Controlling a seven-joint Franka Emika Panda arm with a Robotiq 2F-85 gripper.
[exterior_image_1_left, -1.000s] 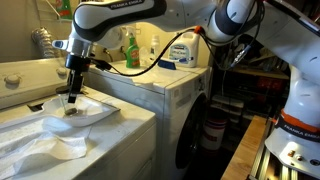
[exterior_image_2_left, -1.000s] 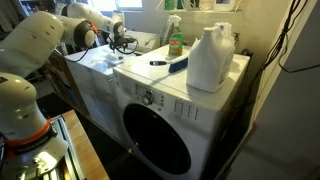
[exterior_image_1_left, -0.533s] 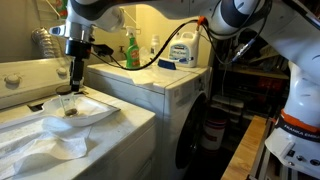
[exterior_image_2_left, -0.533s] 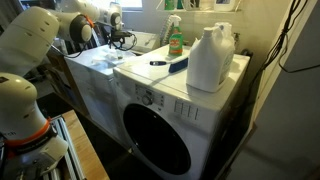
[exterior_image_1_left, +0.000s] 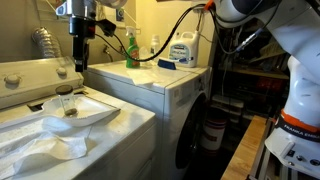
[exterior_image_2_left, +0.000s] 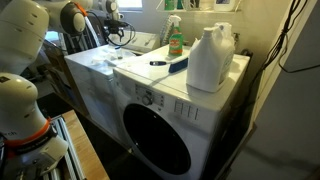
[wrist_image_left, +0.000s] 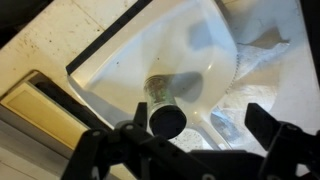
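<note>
Hovering well above a small clear glass, the gripper has its fingers spread apart, nothing between them (wrist view shows this best). The glass stands upright in a white dustpan on the washing machine. The detergent jug is well apart.

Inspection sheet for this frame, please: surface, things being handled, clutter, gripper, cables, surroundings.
Surface: white washer top, carrying the dustpan.
Job's things: small clear cylinder standing upright in the white dustpan.
Clutter: green spray bottle, detergent jug and a blue item on the neighbouring machine.
Gripper: gripper open and empty, above the cylinder, not touching it.
Cables: black cable sags from the arm over the machine tops.
Surroundings: front-load door; ribbed vent hose.
</note>
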